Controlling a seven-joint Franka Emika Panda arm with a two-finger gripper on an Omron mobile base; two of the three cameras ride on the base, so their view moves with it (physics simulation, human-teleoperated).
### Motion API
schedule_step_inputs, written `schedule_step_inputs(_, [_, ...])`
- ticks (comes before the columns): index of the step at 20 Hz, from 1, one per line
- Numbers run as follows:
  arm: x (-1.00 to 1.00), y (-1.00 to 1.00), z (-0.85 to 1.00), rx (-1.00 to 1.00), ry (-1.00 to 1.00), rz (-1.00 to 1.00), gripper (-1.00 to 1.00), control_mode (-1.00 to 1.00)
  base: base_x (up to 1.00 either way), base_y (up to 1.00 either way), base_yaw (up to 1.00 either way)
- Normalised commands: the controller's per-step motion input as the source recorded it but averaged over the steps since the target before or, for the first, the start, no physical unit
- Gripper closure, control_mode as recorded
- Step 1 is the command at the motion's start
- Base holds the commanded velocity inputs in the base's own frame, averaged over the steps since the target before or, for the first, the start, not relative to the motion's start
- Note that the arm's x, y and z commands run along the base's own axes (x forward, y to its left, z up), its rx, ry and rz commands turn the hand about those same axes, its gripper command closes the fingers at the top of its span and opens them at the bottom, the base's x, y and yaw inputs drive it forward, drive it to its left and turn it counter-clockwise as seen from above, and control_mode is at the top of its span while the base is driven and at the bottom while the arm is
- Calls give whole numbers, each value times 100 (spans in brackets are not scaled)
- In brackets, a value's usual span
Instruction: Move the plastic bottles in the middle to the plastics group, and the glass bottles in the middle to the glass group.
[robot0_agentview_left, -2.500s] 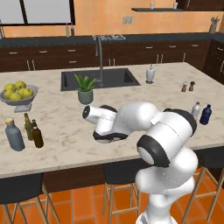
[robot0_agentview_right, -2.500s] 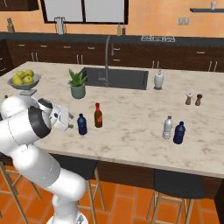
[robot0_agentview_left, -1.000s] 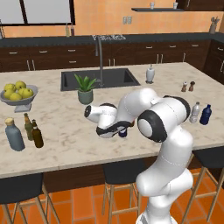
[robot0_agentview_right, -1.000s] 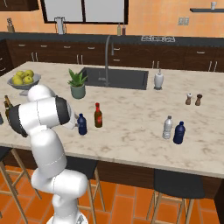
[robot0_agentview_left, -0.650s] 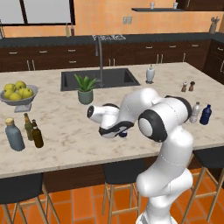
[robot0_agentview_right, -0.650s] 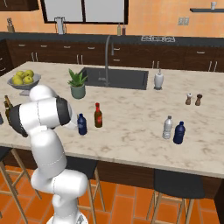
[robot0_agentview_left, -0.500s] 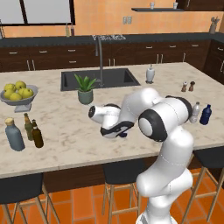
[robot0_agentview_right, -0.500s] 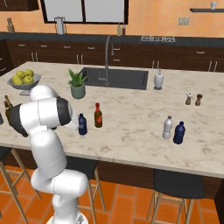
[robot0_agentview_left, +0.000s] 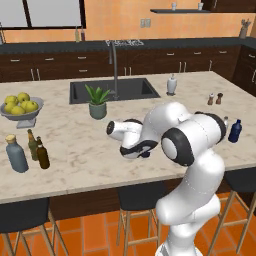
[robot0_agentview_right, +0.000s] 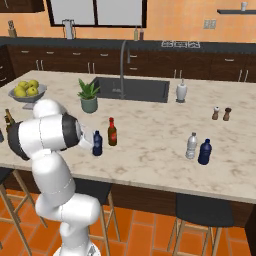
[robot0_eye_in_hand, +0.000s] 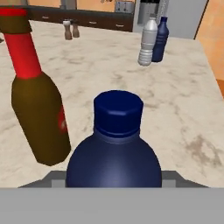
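No readable text, brand, number or sign shows anywhere. The red-capped brown bottle (robot0_eye_in_hand: 37, 113) carries a small red patch on its side, but no letters can be made out on it.

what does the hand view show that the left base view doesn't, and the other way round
Hand view, not left base view: the squat navy bottle close up with its blue cap, and the red-capped brown bottle standing right beside it.

Left base view, not hand view: the fruit bowl, the grey-blue bottle, the olive-green bottle, the plain brown bottle, the potted plant and the sink.

Both: the dark blue bottle at the far end, the shakers and the marble counter.
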Motion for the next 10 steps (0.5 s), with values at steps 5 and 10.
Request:
schedule_step_inputs(5, [-43,-78,6,0,-7,0,100,-100,0,0,0])
schedule_step_inputs(10, [-28,-98,16,0,-2,0,100,-100,0,0,0])
